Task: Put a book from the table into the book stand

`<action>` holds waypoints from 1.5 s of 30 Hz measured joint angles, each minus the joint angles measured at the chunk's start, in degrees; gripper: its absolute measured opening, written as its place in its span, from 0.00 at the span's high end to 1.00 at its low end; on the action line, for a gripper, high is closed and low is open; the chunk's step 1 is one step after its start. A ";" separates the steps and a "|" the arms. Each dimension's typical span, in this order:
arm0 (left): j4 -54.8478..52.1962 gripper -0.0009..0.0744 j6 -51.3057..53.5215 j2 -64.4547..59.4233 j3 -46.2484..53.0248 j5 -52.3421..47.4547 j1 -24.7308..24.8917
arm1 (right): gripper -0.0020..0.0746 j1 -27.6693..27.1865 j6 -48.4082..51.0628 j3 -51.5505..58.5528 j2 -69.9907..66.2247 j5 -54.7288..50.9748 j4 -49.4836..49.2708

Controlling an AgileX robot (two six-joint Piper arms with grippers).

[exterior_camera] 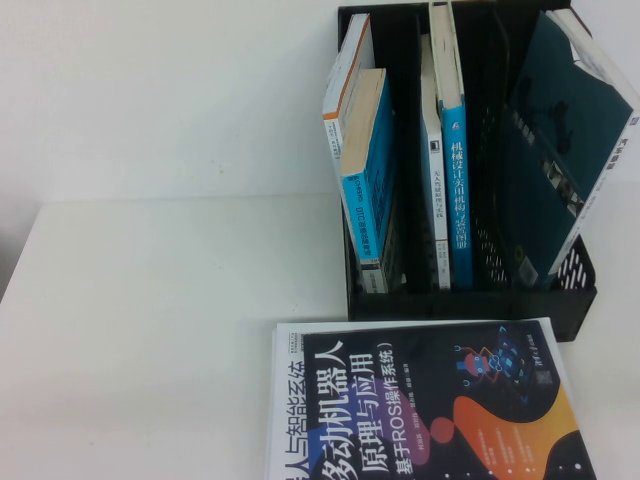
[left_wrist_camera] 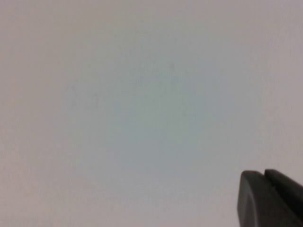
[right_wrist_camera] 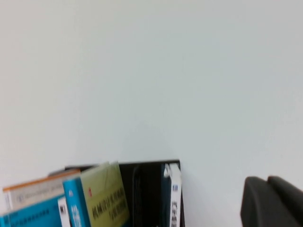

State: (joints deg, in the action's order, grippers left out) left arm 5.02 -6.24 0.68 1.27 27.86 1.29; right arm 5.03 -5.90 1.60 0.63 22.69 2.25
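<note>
The book (exterior_camera: 440, 410), dark-covered with a big white title and orange and purple blobs, lies flat on the white table (exterior_camera: 150, 300) at the front, just before the book stand (exterior_camera: 450, 303). The black stand is at the back right and holds several upright books. Neither gripper shows in the high view. My left gripper (left_wrist_camera: 265, 176) is shut and empty, facing a plain white surface. My right gripper (right_wrist_camera: 267, 180) is shut and empty, away from the stand; the stand's top (right_wrist_camera: 147, 170) shows in the right wrist view.
A white-covered book (exterior_camera: 285, 400) lies under the dark one, its edge showing on the left. In the stand are blue books (exterior_camera: 370, 170) in the left slot, a blue-spined one (exterior_camera: 455, 190) in the middle and a teal book (exterior_camera: 560, 130) leaning on the right.
</note>
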 joint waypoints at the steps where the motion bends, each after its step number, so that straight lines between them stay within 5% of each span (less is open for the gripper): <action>1: 0.15 0.99 0.00 0.00 0.00 0.43 0.00 | 0.96 0.00 0.00 0.00 0.00 0.42 -0.65; 5: 1.08 0.99 0.00 0.00 -0.15 -2.42 0.00 | 0.96 0.00 0.15 0.00 0.00 0.84 -3.92; 8: 3.84 0.99 0.26 0.00 -4.15 -14.62 0.00 | 0.96 0.00 0.15 -1.14 0.00 -1.67 -3.89; 16: 6.74 0.99 2.29 -3.72 -23.04 -39.12 0.02 | 0.96 0.00 0.15 -19.59 -0.66 -29.14 -1.43; 24: 11.42 0.99 2.86 -5.62 -25.48 -42.56 0.02 | 0.96 0.00 0.37 -33.19 -10.69 -46.93 -1.75; 32: 20.90 0.99 4.38 -20.14 -29.26 -68.03 0.02 | 0.96 0.00 2.47 -37.13 -24.53 -56.17 -9.30; 45: 36.23 0.99 11.37 -41.16 -29.39 -72.74 0.02 | 0.96 0.00 18.90 -37.03 -60.04 -57.66 -33.24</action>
State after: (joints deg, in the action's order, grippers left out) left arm 41.25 5.13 -40.48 -28.12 -44.88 1.31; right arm 5.03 13.00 -35.43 -59.41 -34.98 -30.99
